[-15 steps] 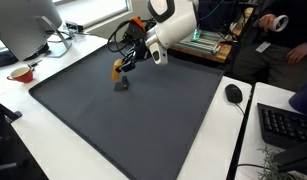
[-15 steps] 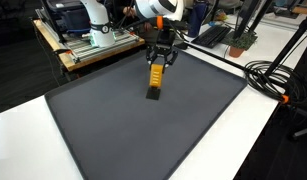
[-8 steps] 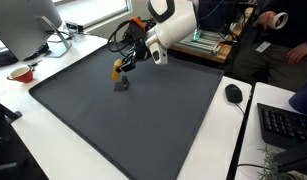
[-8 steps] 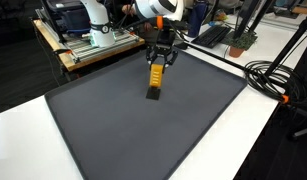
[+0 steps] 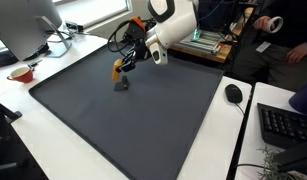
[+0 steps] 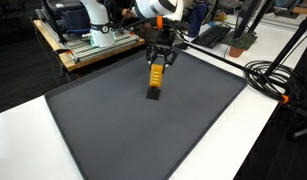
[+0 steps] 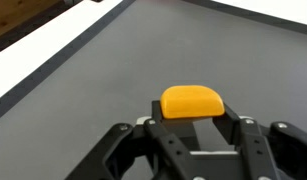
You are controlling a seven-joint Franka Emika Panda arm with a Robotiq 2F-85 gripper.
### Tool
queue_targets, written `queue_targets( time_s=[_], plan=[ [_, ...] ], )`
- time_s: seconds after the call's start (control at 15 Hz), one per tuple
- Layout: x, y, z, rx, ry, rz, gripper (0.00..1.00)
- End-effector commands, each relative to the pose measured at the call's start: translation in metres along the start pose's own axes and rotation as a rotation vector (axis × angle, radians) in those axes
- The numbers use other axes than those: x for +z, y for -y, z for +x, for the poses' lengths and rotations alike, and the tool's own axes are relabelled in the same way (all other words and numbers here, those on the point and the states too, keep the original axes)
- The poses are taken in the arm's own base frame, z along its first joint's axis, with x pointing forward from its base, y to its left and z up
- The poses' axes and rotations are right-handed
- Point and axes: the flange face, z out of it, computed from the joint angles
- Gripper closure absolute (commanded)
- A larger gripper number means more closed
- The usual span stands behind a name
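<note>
1. Nothing has moved since a second ago. The gripper (image 6: 159,58) and the orange tool (image 6: 155,75) are in the same spot.
2. The gripper is squeezed tight on the orange tool. In the wrist view its fingers (image 7: 248,135) hug the orange top from both sides.
3. The tool stands on end. Its black tip touches the grey mat (image 6: 113,125), well in from the far edge.
4. I think the hold is steady.
5. A red cup (image 5: 23,72) sits on the white table (image 5: 33,130), just beside the mat. It is too small to tell what is in it.
</note>
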Motion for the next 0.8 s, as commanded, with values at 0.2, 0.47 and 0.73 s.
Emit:
queue_targets(
  time_s=[0.2,0.47,0.73],
  plan=[
    [0.014,0.0,0.001,-0.005,-0.042,-0.001,0.7],
    [0.026,0.001,0.006,-0.008,-0.057,0.021,0.7],
    [0.033,0.002,0.012,-0.022,-0.071,0.036,0.7]
  ],
)
